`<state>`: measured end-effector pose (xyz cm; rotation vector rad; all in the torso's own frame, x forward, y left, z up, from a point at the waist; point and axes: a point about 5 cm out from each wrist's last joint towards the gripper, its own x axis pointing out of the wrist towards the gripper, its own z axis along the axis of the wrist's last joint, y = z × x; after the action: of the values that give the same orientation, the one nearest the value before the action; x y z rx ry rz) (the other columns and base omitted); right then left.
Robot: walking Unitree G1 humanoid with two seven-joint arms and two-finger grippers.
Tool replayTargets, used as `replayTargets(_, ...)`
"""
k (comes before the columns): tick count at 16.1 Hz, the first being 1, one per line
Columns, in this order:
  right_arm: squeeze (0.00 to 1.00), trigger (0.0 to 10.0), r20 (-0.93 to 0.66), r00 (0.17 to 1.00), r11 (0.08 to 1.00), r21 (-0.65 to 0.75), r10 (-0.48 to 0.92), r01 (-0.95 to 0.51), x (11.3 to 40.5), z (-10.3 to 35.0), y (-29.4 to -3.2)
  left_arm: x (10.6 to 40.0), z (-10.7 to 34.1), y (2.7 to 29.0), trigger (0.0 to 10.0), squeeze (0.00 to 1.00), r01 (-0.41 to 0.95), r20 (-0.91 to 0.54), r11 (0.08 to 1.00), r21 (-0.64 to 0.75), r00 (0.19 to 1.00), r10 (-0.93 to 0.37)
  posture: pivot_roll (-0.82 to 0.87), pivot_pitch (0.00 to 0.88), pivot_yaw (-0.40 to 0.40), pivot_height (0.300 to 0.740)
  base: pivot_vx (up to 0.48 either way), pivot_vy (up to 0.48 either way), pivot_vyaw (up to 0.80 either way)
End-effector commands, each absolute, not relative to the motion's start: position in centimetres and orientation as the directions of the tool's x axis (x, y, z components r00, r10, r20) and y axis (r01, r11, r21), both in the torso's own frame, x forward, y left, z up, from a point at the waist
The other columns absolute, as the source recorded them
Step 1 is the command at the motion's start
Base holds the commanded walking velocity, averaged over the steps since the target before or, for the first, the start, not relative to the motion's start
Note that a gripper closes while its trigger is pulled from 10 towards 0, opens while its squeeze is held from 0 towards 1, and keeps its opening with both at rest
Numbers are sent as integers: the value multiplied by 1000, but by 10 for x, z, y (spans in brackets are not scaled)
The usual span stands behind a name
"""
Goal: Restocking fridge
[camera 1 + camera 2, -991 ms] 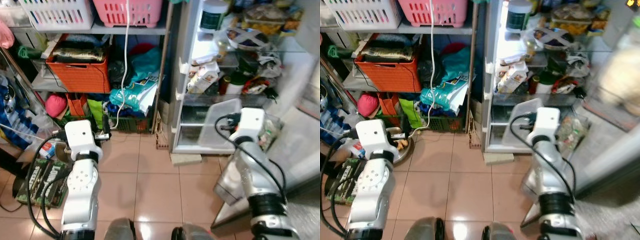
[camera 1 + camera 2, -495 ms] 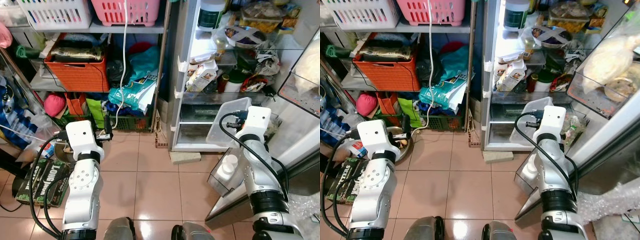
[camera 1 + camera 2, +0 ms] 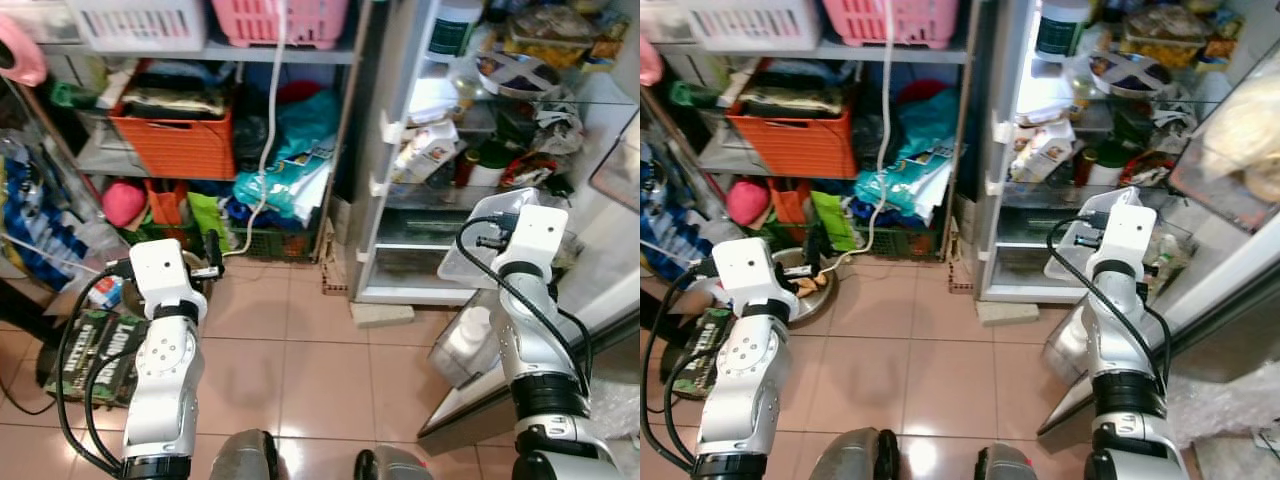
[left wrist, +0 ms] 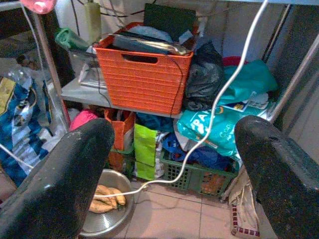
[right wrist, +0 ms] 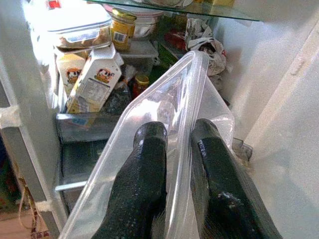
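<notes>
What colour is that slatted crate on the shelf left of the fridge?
The crate is bright orange; the left wrist view shows it best.

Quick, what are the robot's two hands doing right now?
Left gripper: open, holding nothing, near the storage shelves.
Right gripper: shut on the wall of the clear plastic container at the fridge.

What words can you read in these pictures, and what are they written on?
"PA": the start of a cut-off word on the teal plastic bag.
"LO": big pale letters on the dark flat box; the rest is too blurred to read.
White milk cartons with cow pictures: print too small to read.
Yellow-lidded glass jar: label blurred.
</notes>
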<state>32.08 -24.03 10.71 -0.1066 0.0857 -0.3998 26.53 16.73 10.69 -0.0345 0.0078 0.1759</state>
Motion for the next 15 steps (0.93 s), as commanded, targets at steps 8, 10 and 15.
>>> replayTargets(8,0,10000,-23,981,980,-64,-192,190,321,109,-208,266,106,167,10000,0,-155,-20,988,-25,988,155,50,95,-5,740,0,170,0)
replayTargets(10,0,10000,-15,985,984,-52,-173,172,316,107,-200,266,106,166,10000,0,-128,-11,992,-22,992,127,48,91,-5,740,0,0,0)
replayTargets(15,0,10000,-16,973,972,-45,-231,230,319,110,-211,267,108,166,10000,0,-98,-6,994,-51,995,98,48,89,-6,740,106,0,0)
